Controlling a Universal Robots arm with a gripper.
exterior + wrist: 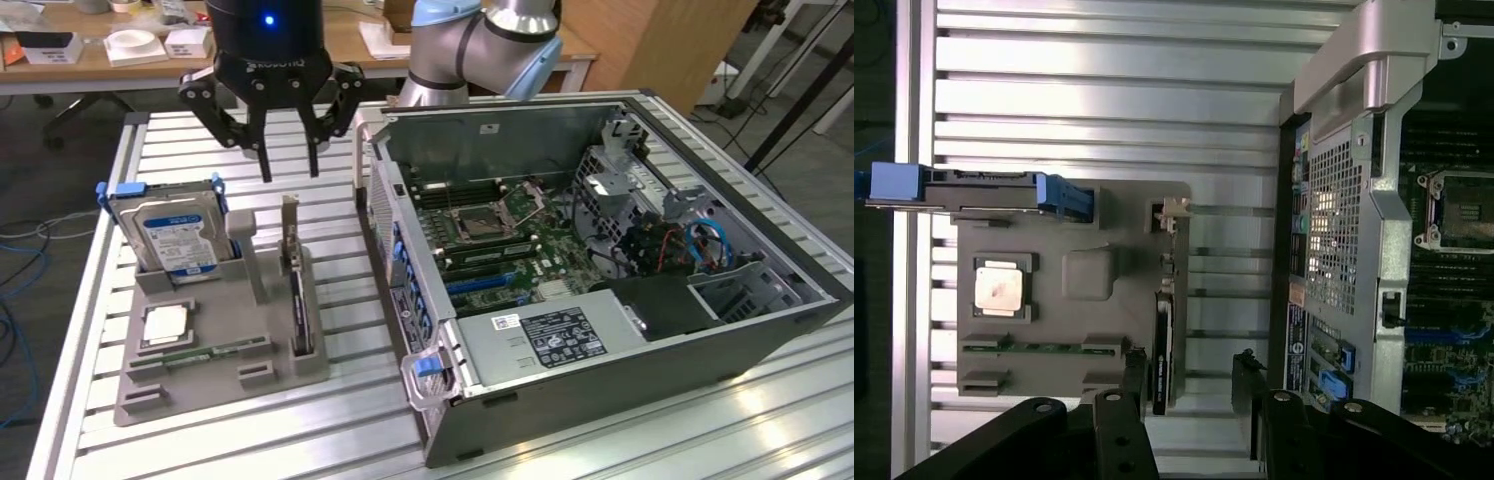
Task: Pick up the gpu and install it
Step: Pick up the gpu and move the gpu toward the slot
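Currently the black two-fingered gripper [291,168] hangs empty, fingers spread wide, above the grey plastic parts tray [200,392]. The thin black gpu card [299,300] with silver bracket stands on edge in that tray, on its side nearest the open computer case [641,392].

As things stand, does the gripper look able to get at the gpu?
Probably yes: the gripper hangs open above the gpu, which stands on edge in the grey holder, with nothing between them and the hard drive standing apart.
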